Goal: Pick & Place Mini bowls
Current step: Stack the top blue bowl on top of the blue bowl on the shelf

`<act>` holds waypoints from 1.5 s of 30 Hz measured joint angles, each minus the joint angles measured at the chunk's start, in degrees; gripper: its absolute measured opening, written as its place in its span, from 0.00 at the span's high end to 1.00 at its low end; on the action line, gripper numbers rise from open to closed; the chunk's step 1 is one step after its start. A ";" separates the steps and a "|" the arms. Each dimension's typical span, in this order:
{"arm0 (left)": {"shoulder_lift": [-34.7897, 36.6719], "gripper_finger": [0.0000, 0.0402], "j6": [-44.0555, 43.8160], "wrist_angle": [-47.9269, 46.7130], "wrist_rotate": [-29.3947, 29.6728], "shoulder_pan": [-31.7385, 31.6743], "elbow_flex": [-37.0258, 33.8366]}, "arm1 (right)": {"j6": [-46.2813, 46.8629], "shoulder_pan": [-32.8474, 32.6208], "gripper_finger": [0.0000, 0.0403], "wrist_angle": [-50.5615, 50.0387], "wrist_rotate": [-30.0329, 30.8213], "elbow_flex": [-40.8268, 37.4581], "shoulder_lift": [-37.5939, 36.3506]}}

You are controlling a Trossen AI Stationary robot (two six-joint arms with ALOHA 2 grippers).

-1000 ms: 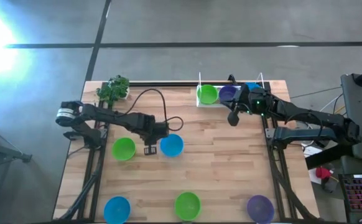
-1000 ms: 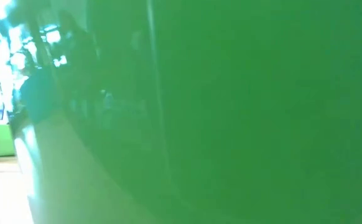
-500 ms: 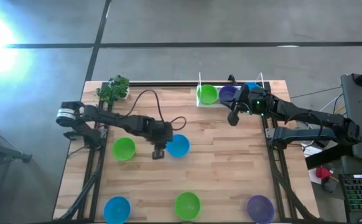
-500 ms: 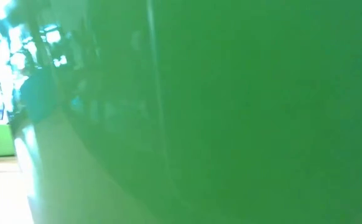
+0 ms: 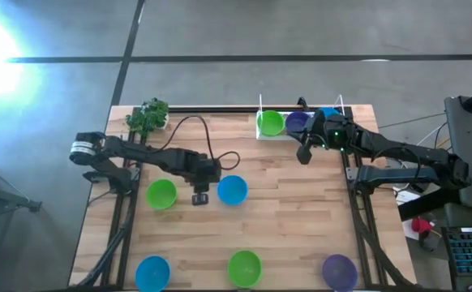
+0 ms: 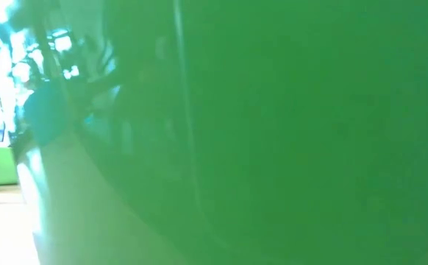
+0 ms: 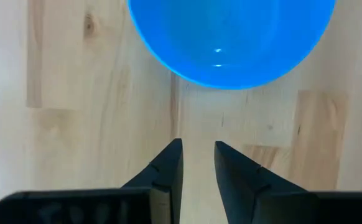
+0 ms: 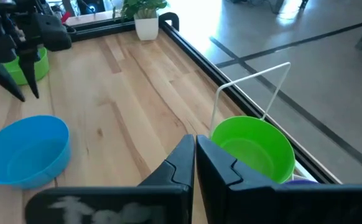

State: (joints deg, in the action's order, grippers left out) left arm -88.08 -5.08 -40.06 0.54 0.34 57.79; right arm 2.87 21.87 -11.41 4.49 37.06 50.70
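Mini bowls lie spread over the wooden table. My left gripper (image 5: 200, 197) (image 7: 198, 163) points down beside a blue bowl (image 5: 232, 190) (image 7: 231, 37), on its left, a little short of its rim and open with nothing between its fingers. To the left of that gripper stands a green bowl (image 5: 161, 194). A blue bowl (image 5: 152, 272), a green bowl (image 5: 244, 266) and a purple bowl (image 5: 339, 270) stand along the near edge. At the far right, a green bowl (image 5: 270, 122) (image 8: 255, 149), a purple one (image 5: 298, 122) and a blue one (image 5: 329, 113) sit side by side. My right gripper (image 5: 304, 154) (image 8: 194, 149) hovers shut near them.
A leafy toy plant (image 5: 147, 116) stands at the far left corner. A white wire frame (image 8: 274, 81) rises around the far-right bowls. A black cable (image 5: 195, 130) loops over the table behind my left arm. The near green bowl (image 6: 273, 132) fills the low view.
My left gripper has gone a little toward the table's right edge, up to the blue bowl, then drawn back slightly. The blue bowl now stands a bit farther right than a second ago. The right arm has kept still.
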 joint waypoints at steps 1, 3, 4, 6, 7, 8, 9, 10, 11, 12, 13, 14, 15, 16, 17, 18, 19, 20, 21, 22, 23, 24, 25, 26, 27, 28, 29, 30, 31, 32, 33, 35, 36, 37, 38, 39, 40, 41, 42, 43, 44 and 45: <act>-0.25 0.79 -0.02 0.31 -0.02 0.00 -0.40 | -0.01 0.00 0.97 -0.01 0.01 0.00 0.00; -1.19 0.79 -0.10 2.90 -0.02 0.00 -1.60 | 0.00 0.00 0.97 -0.01 0.01 0.00 0.00; -1.76 0.79 -0.09 4.62 -0.02 0.00 -2.35 | -0.01 0.00 0.97 0.01 -0.02 0.00 0.00; -2.56 0.79 0.23 8.14 -0.54 0.00 -3.88 | 0.09 0.02 0.97 -0.01 0.01 0.00 0.00; -2.95 0.79 0.51 9.53 -0.84 0.00 -4.35 | 0.10 0.02 0.97 0.00 -0.02 0.00 0.00; -3.20 0.79 0.74 10.25 -0.92 0.00 -4.56 | 0.13 0.02 0.97 -0.01 -0.02 0.00 0.00; -3.37 0.79 0.95 10.41 -0.94 0.00 -4.58 | 0.13 0.02 0.97 -0.01 -0.02 0.00 0.00; -3.43 0.79 1.03 10.84 -0.94 0.00 -4.58 | 0.14 0.02 0.97 0.01 -0.02 0.00 0.00; -3.49 0.79 1.09 11.69 -0.94 0.00 -4.58 | 0.15 0.02 0.97 -0.01 -0.02 0.00 0.00; -3.61 0.79 1.11 12.66 -0.94 0.00 -4.58 | 0.14 0.02 0.97 -0.01 -0.02 0.00 0.00; -3.75 0.79 1.14 13.63 -0.94 0.00 -4.58 | 0.14 0.02 0.97 -0.01 -0.02 0.00 0.00; -3.97 0.79 1.14 14.68 -0.96 0.00 -4.58 | 0.15 0.02 0.97 -0.01 -0.02 0.00 0.00; -4.24 0.79 1.15 16.17 -0.94 0.00 -4.58 | 0.15 0.02 0.97 0.00 -0.02 0.00 0.00; -4.48 0.79 1.33 17.65 -0.94 0.00 -4.58 | 0.15 0.02 0.97 0.01 -0.02 0.00 0.00; -4.82 0.79 1.84 18.85 -0.94 0.00 -4.58 | 0.15 0.02 0.97 0.01 -0.02 0.00 0.00; -5.13 0.79 2.34 19.88 -0.94 0.00 -4.58 | 0.15 0.02 0.97 0.01 -0.02 0.00 0.00; -5.47 0.79 2.81 20.86 -0.94 0.00 -4.58 | 0.15 0.02 0.97 0.01 -0.02 0.00 0.00; -5.99 0.79 3.22 22.19 -0.94 0.00 -4.58 | 0.15 0.02 0.97 0.01 -0.02 0.00 0.00; -6.29 0.79 3.50 23.42 -0.94 0.00 -4.58 | 0.15 0.02 0.97 0.01 -0.02 0.00 0.00; -6.62 0.79 3.73 24.35 -0.94 0.00 -4.58 | 0.15 0.02 0.97 0.01 -0.02 0.00 0.00; -7.04 0.79 4.10 25.70 -0.94 0.00 -4.58 | 0.15 0.02 0.97 0.01 -0.02 0.00 0.00; -7.40 0.79 4.77 27.14 -0.94 0.00 -4.58 | 0.15 0.02 0.97 0.01 -0.02 0.00 0.00; -7.85 0.79 5.44 28.47 -0.94 0.00 -4.58 | 0.15 0.02 0.97 0.01 -0.03 0.00 0.00; -8.32 0.79 6.30 29.84 -0.94 0.00 -4.58 | 0.16 0.00 0.97 0.05 -0.04 0.00 0.00; -8.79 0.79 7.29 31.21 -0.94 -0.01 -4.58 | 0.18 0.02 0.97 0.05 -0.02 0.00 0.00; -9.14 0.79 8.28 32.68 -0.94 -0.03 -4.58 | 0.22 0.02 0.97 0.05 -0.04 0.00 0.00; -9.45 0.79 9.21 33.88 -0.94 -0.13 -4.58 | 0.41 0.02 0.97 0.05 -0.04 0.00 0.00; -9.73 0.79 9.94 35.09 -0.94 -0.16 -4.58 | 0.71 0.02 0.97 0.05 -0.04 0.00 0.00; -9.93 0.79 10.53 36.44 -0.96 -0.25 -4.58 | 1.06 0.01 0.97 0.07 -0.04 0.00 0.00; -10.16 0.79 11.06 37.74 -0.94 -0.32 -4.58 | 1.33 0.02 0.97 0.07 -0.06 0.00 0.00; -10.39 0.79 11.31 38.90 -0.94 -0.39 -4.58 | 1.50 0.02 0.97 0.07 -0.06 0.00 0.00; -10.63 0.79 11.51 40.72 -0.94 -0.52 -4.58 | 1.64 0.02 0.97 0.05 -0.06 0.00 0.00; -10.78 0.79 11.52 41.51 -0.95 -0.62 -4.58 | 1.67 0.02 0.97 0.05 -0.06 0.00 0.00; -10.92 0.79 11.52 42.41 -0.94 -0.67 -4.58 | 1.68 0.02 0.97 0.02 -0.08 0.00 0.00; -11.15 0.79 11.52 43.09 -0.94 -0.72 -4.58 | 1.66 0.02 0.97 -0.01 -0.09 0.00 0.00; -11.39 0.79 11.52 43.22 -0.94 -0.72 -4.54 | 1.66 0.02 0.97 -0.02 -0.21 0.00 0.00; -11.63 0.79 11.51 42.98 -0.94 -0.72 -4.46 | 1.68 0.02 0.97 -0.10 -0.23 0.00 0.00; -11.78 0.79 11.38 42.98 -0.94 -0.70 -4.38 | 1.66 0.00 0.97 -0.25 -0.26 0.00 0.00; -11.80 0.79 11.06 42.72 -0.94 -0.70 -4.34 | 1.66 0.02 0.97 -0.31 -0.43 0.00 0.00; -11.79 0.79 10.92 41.95 -0.94 -0.70 -4.34 | 1.68 0.02 0.97 -0.32 -0.55 0.00 0.00; -11.61 0.79 10.83 41.14 -0.94 -0.70 -4.34 | 1.68 0.02 0.97 -0.34 -0.64 0.00 0.00; -11.50 0.79 10.80 40.20 -0.94 -0.70 -4.34 | 1.68 0.01 0.97 -0.34 -0.65 0.00 0.00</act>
State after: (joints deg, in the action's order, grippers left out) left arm -99.58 5.72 0.14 -0.40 -0.36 53.45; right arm 4.56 21.88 -11.75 3.84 37.06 50.70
